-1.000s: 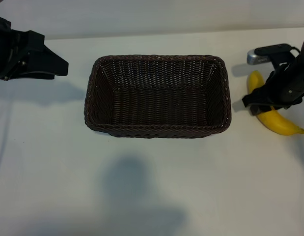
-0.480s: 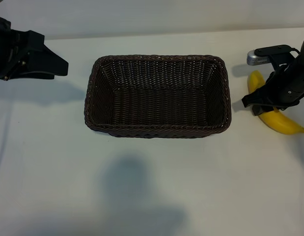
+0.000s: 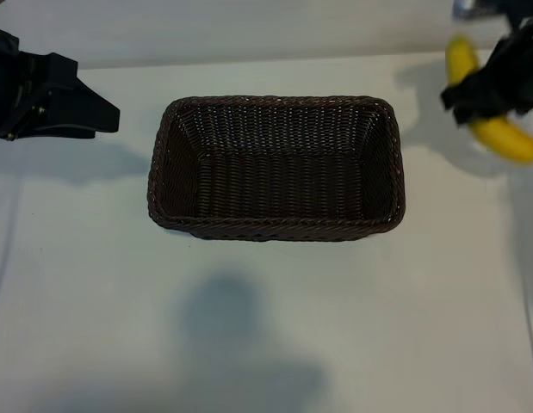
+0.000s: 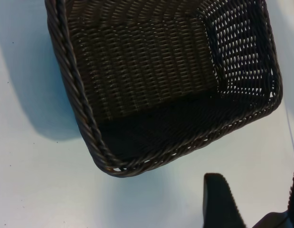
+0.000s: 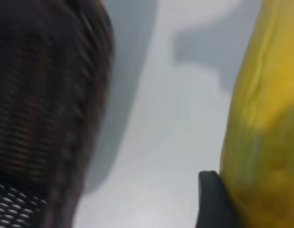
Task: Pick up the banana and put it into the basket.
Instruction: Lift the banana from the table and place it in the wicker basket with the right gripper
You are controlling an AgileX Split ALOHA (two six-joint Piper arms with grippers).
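The yellow banana (image 3: 505,138) hangs in the air past the right end of the basket, clear of the table, with my right gripper (image 3: 486,93) shut across its middle. In the right wrist view the banana (image 5: 265,118) fills one side and one dark finger (image 5: 211,199) presses against its skin. The dark brown wicker basket (image 3: 275,101) stands in the middle of the table with nothing in it; its wall (image 5: 42,118) shows beside the held banana. My left gripper (image 3: 111,110) is parked at the far left, open and holding nothing, its fingers (image 4: 220,199) near a corner of the basket (image 4: 75,85).
The white table (image 3: 266,327) runs wide in front of the basket, crossed by a soft shadow (image 3: 232,327). The banana's shadow (image 3: 434,129) lies on the table beside the basket's right end.
The right gripper closed on the banana where it lay on the table, then lifted it up and away from the surface. The left arm has not moved.
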